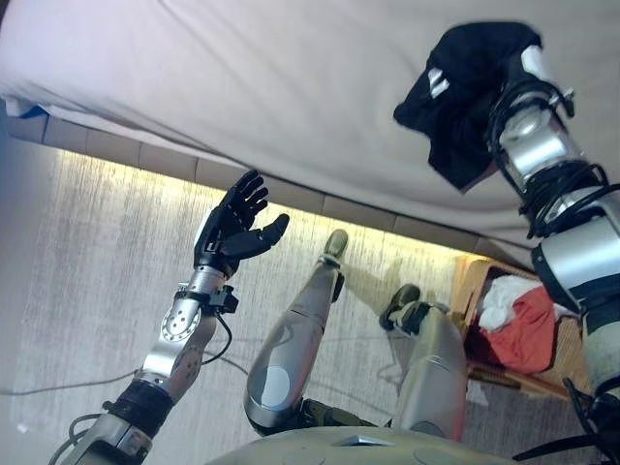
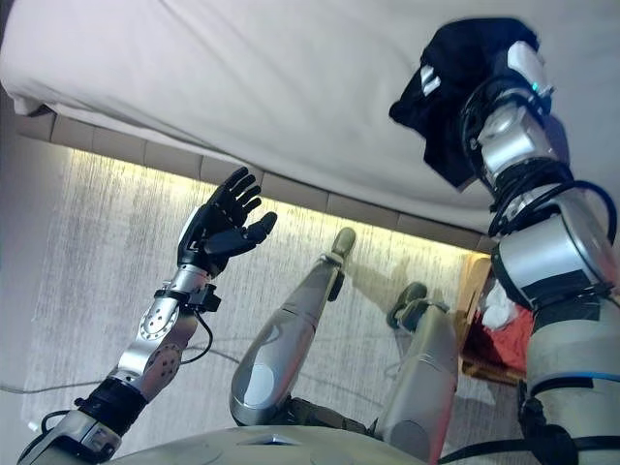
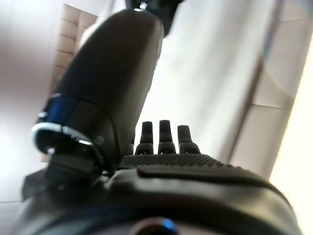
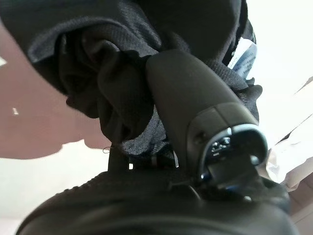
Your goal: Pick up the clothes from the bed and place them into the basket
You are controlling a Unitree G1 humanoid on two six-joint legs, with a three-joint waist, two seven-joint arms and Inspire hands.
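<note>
My right hand (image 1: 518, 73) is shut on a black garment (image 1: 465, 87) with white marks and holds it up over the bed (image 1: 242, 87) at the right. In the right wrist view the thumb (image 4: 190, 93) presses into the bunched black cloth (image 4: 107, 83). My left hand (image 1: 232, 228) is open and empty, fingers straight, raised over the floor in front of the bed's edge; it also shows in the left wrist view (image 3: 161, 139). The wooden basket (image 1: 470, 281) stands on the floor at the lower right and holds red (image 1: 528, 334) and white (image 1: 504, 295) clothes.
The bed's light sheet is bare to the left of the garment. A lit strip runs along the base of the bed (image 1: 145, 165). Pale striped flooring (image 1: 87, 291) lies between the bed and me.
</note>
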